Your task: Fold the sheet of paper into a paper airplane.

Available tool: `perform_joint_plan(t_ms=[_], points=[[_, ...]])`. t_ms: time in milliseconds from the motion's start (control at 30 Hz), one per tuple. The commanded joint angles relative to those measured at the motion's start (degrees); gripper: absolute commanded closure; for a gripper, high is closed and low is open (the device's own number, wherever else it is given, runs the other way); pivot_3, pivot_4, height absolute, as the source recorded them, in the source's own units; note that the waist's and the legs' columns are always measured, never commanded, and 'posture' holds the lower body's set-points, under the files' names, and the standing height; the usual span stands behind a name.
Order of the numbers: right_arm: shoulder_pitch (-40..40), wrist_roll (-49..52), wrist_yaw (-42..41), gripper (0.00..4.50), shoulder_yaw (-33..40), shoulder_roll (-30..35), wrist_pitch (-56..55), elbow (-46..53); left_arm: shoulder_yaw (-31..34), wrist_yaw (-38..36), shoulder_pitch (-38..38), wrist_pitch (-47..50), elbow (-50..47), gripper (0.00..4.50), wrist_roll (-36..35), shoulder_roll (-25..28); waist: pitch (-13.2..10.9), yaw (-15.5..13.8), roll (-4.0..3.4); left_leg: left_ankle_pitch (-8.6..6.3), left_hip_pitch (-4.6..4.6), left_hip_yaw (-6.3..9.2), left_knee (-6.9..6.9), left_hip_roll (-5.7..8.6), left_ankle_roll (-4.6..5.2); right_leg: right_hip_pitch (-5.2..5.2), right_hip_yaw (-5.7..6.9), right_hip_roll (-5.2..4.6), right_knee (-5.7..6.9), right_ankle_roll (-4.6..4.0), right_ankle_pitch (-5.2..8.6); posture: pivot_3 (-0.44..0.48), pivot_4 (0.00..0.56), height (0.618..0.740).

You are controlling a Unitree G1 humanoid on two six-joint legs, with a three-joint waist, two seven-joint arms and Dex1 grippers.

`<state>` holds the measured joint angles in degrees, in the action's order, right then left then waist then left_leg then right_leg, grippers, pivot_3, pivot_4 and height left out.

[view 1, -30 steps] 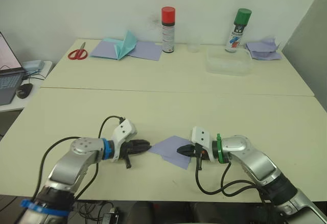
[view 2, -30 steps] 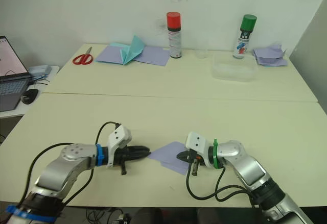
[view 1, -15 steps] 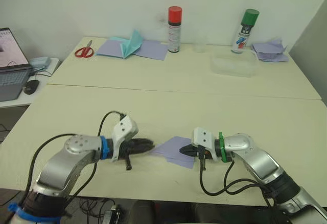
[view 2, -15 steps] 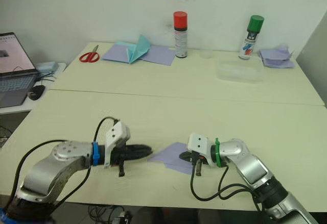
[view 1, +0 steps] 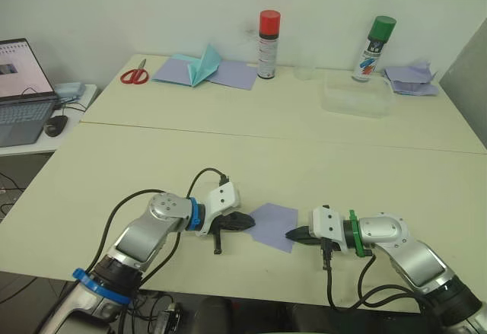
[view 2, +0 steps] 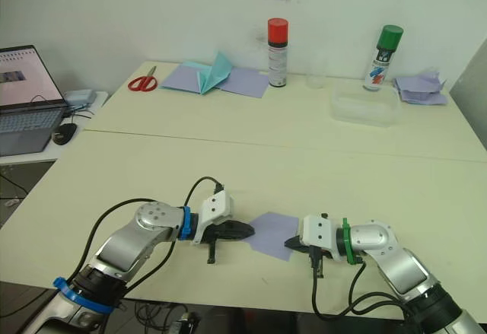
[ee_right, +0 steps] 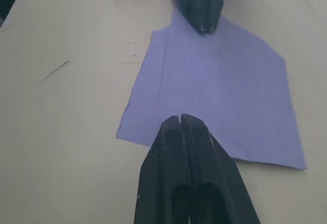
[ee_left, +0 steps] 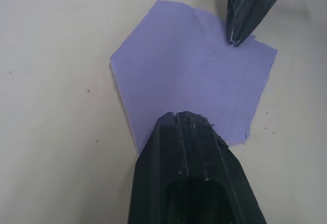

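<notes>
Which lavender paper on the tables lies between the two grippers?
The sheet of paper at the near edge, alone between both grippers; the other lavender papers lie far back near the wall.

Sheet of paper (view 1: 275, 224) lies flat on desk (view 1: 304, 167) (near front edge). L hand (view 1: 251, 222) & R hand (view 1: 290, 235) flank it, tips touching opposite edges.

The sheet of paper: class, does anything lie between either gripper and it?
Nothing visible does. The sheet of paper lies flat on the table, with the left gripper shut at one edge and the right gripper shut at the opposite edge, both tips at the paper itself.
</notes>
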<state>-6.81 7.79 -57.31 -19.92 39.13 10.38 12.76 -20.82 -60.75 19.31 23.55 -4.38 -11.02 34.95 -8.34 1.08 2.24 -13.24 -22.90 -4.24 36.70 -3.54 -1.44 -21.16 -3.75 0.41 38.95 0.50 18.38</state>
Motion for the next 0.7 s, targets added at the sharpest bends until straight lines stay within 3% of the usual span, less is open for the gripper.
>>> perform_joint_plan(t_ms=[33, 67, 267, 400, 500, 700], points=[[2.0, 8.74, 2.07, 4.12, 7.64, -0.26, 11.87, 4.46, -3.38, -0.93, -2.65, 1.85, 1.13, 4.5, 1.88, 0.18, 0.0, 0.0, 0.0, 0.0, -0.01, 0.0, 0.0, -0.01, 0.0, 0.0, 0.0, 0.0, 0.0, 0.0, 0.0, 0.0, 0.15, 0.74], [2.31, 11.57, 2.6, 3.96, 9.85, -0.27, 15.37, 6.13, -3.48, -0.92, -3.11, 1.83, 0.9, 4.5, 1.91, 0.2, -0.02, 0.01, -0.03, 0.0, 0.0, -0.01, 0.01, -0.01, 0.0, 0.0, -0.01, -0.01, 0.01, 0.0, 0.0, 0.0, 0.15, 0.74], [2.54, 22.87, 9.58, 1.77, 18.24, -1.9, 35.75, 11.44, -2.31, -0.58, -3.83, 1.26, 1.35, 4.5, 1.81, 0.18, -0.01, 0.08, -0.05, 0.0, -0.01, 0.03, -0.02, -0.04, 0.0, -0.01, 0.01, -0.03, 0.02, 0.01, -0.01, 0.0, 0.15, 0.74], [-1.18, 31.55, 17.26, 0.28, 22.55, -7.75, 55.19, 8.85, -1.9, 0.09, -4.64, 1.57, 1.42, 4.5, 1.98, 0.12, 0.01, 0.42, -0.08, 0.0, -0.02, 0.02, -0.04, -0.04, 0.0, -0.04, -0.01, -0.03, 0.01, 0.01, -0.01, 0.0, 0.15, 0.74], [-5.13, 34.7, 24.24, 0.28, 27.29, -14.96, 64.69, 5.86, -1.76, -0.05, -5.54, 2.11, 0.56, 4.5, 1.82, 0.49, 0.07, 0.56, -0.09, 0.0, -0.01, 0.02, -0.05, -0.05, 0.0, -0.03, 0.0, -0.03, 0.01, 0.01, -0.01, 0.0, 0.15, 0.74], [-9.25, 37.37, 30.1, 0.28, 33.53, -22.28, 77.78, 3.75, -1.25, 0.28, -6.82, 3.26, -1.07, 4.5, 1.27, 0.76, 0.13, 0.66, -0.1, -0.01, -0.02, 0.0, -0.18, -0.04, -0.01, -0.07, -0.01, -0.02, -0.02, 0.01, -0.01, 0.0, 0.15, 0.74]])
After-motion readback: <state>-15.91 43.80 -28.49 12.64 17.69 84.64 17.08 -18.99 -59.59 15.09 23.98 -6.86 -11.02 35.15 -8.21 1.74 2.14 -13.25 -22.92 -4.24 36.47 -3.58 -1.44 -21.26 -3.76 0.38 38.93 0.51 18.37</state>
